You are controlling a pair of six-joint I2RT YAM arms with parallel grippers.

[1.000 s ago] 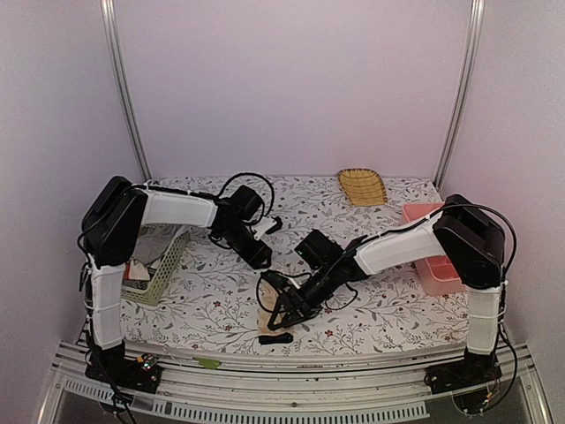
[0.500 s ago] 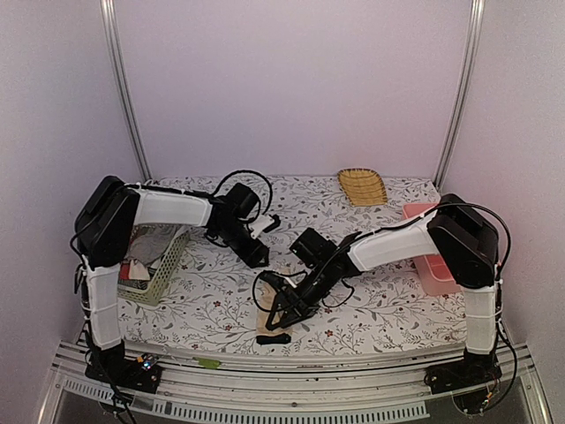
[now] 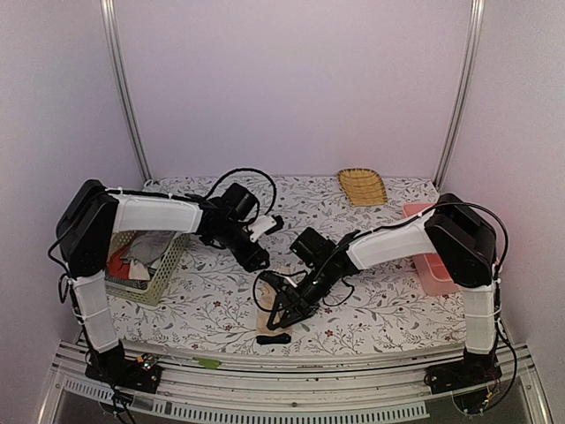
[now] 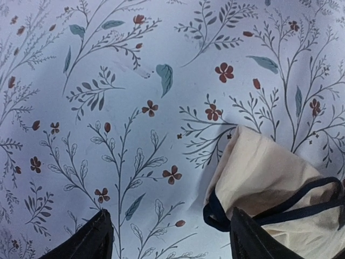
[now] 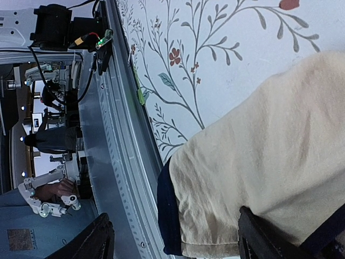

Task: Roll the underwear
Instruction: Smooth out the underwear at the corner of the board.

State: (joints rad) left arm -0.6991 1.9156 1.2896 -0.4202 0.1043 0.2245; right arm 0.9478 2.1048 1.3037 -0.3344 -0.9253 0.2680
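From above, the beige underwear (image 3: 267, 322) lies near the front edge of the table (image 3: 199, 305), towards the middle; the right gripper (image 3: 281, 305) hangs low right over it, the left gripper (image 3: 256, 258) stands a little further back and apart from it; a mesh basket (image 3: 166, 265) of other clothes sits well off to the left.

Through the left wrist camera, the left gripper's jaws are spread wide with only flowered tablecloth between them; the underwear's nearest corner, pale matte cotton trimmed with a thin dark band, lies just beside one finger (image 4: 253, 237); to roll neatly I'd judge this arm should come down on that corner and pin it flat.

Through the right wrist camera, the right gripper's jaws also stand wide, straddling the cloth's near edge and gripping nothing; the fabric looks soft, limp and faintly creased, its hem dark; the roll probably wants a shallow, even pinch along the whole edge, turned over slowly so the limp cloth doesn't bunch or slide towards the metal rail (image 5: 116, 178).
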